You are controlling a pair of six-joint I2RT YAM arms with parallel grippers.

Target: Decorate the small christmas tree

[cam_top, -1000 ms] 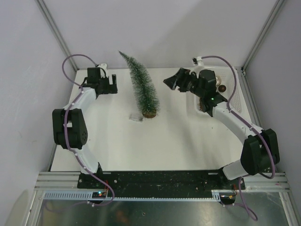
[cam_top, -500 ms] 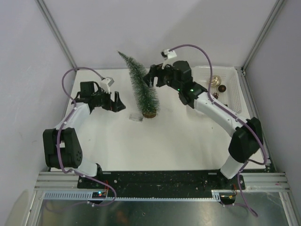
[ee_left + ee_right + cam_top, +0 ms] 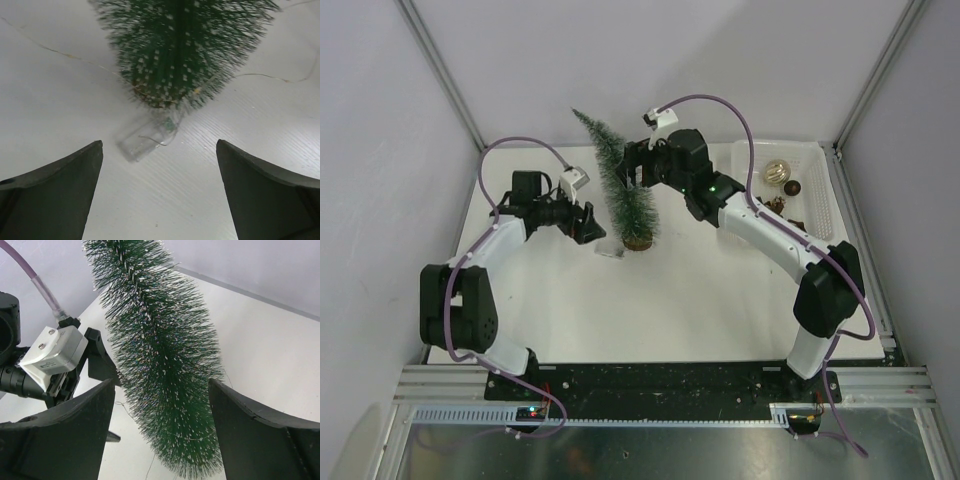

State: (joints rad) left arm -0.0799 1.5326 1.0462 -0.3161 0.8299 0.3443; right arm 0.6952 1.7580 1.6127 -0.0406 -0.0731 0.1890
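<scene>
Steadying the small christmas tree (image 3: 625, 195) toward the table's (image 3: 700, 300) far edge likely needs gentle closure: left gripper (image 3: 159, 147) and right gripper (image 3: 160, 390) both gape empty, flanking it.

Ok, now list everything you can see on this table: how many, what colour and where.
small christmas tree: one, frosted dark green on a tan disc base, standing mid-table toward the back.
clear box: one, transparent, lying on the table at the tree's foot.
basket: one, white mesh, back right corner of the table.
gold ball: one, gold, inside the basket.
brown ball: one, dark brown, in the basket beside the gold ball.
table: one, white.
left claw: one, black, open, low on the tree's left side, pointing at its base.
right claw: one, black, open, one finger on either side of the tree's upper part.
</scene>
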